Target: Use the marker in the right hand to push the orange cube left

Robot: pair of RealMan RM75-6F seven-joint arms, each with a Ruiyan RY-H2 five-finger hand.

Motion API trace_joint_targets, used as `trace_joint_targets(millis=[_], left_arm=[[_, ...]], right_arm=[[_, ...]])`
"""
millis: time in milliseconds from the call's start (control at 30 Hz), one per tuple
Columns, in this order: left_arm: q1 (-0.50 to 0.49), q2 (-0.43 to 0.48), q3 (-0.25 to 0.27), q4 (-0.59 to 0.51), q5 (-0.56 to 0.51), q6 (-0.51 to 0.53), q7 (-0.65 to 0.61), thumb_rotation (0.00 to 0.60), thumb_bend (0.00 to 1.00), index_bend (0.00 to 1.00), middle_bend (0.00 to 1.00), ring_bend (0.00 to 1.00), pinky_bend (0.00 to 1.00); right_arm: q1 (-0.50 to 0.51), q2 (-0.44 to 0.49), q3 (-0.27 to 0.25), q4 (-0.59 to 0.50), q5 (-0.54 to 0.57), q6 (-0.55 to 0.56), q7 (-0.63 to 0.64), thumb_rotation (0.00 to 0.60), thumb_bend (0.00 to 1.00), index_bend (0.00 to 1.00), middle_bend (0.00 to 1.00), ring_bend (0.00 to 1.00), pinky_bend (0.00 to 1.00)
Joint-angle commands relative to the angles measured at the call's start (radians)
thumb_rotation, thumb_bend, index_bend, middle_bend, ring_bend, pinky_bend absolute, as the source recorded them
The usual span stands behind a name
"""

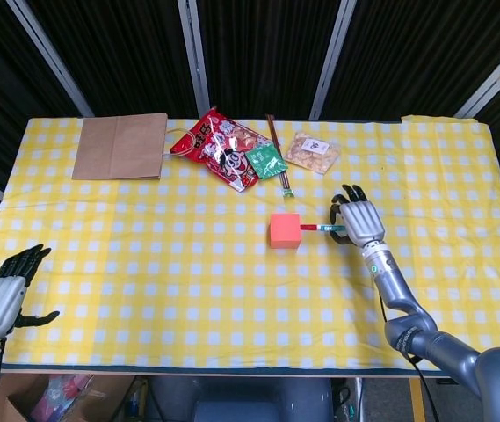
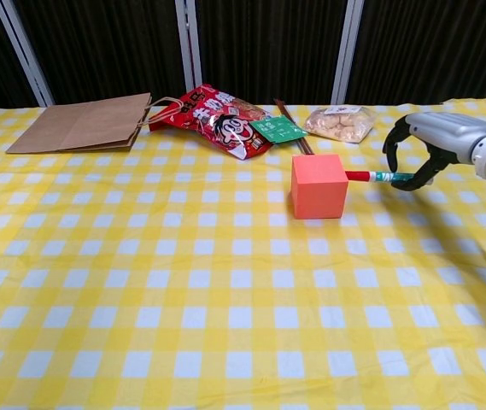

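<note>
We are looking at a table (image 1: 144,290) wearing a yellow-and-white checked cloth (image 2: 225,325). An orange cube (image 1: 285,231) is sitting near its middle. Along the far edge, a flat brown paper bag (image 1: 119,146) is lying to the left; beside it a red snack packet (image 1: 219,149), a small green packet (image 1: 266,162), dark chopsticks (image 1: 278,158) and a clear bag of biscuits (image 1: 311,152) are resting close together.
</note>
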Motion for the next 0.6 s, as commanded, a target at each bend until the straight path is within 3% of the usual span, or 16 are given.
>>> trace_joint_targets(millis=[33, 600], left_arm=[[0.000, 0.002, 0.000, 0.000, 0.001, -0.001, -0.006, 0.600, 0.02, 0.00, 0.00, 0.00, 0.00], [-0.002, 0.008, 0.004, -0.003, 0.006, -0.006, -0.021, 0.600, 0.02, 0.00, 0.00, 0.00, 0.00]], right_arm=[[0.003, -0.004, -0.005, -0.003, -0.007, 0.005, -0.004, 0.600, 0.52, 0.69, 0.29, 0.07, 0.07], [0.023, -0.035, 0.002, -0.068, -0.005, 0.037, -0.062, 0.600, 0.52, 0.69, 0.29, 0.07, 0.08]])
